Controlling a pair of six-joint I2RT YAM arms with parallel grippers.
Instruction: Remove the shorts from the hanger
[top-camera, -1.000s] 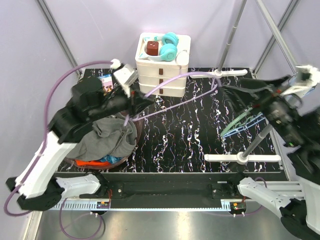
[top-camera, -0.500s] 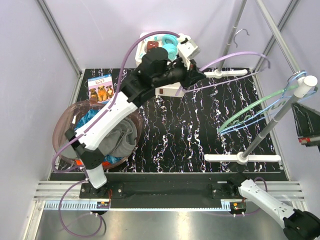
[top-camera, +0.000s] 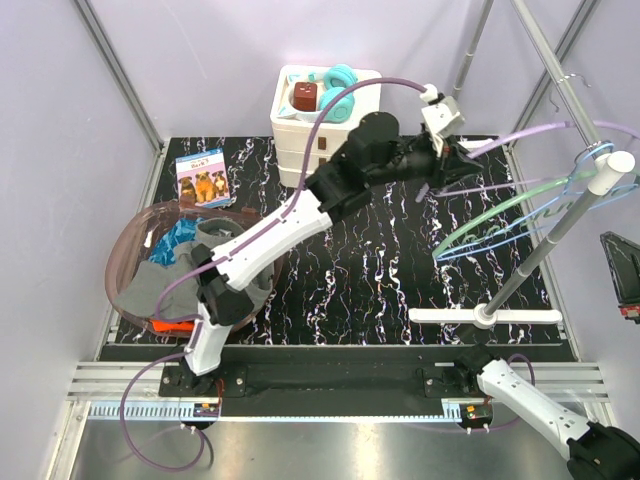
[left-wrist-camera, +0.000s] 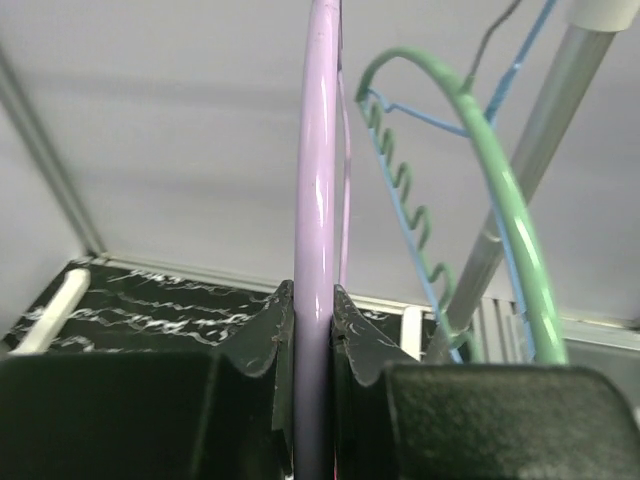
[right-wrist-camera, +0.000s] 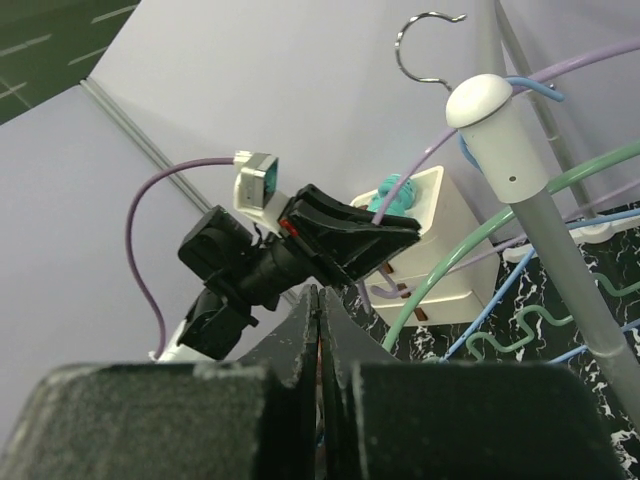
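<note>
We looked over the marbled table first, and almost none of the job sat on it near the left claw. The shorts lay far back from that claw, down along its own arm toward the base. They were heaped in a round basket, grey on top with blue and orange showing beneath, so we judged them already off their hangers.

The rack pole rose just beyond the claw, on its outer side. From the pole's capped top a green hanger and a blue hanger swung bare toward the claw.

The left claw was nipped tight on the thick shoulder of the lilac hanger, both pads pressed against it and no cloth on it anywhere. We took that long reach as a way to carry the emptied hanger back to the rack. Gripping it by the shoulder left its hook end free, pointing away from the claw toward the pole top. Whether the hook had caught there we could not tell from overhead.

The right claw was pressed fully closed on nothing and stood well clear of the left one. We judged it was parked there so as not to foul the hangers.
</note>
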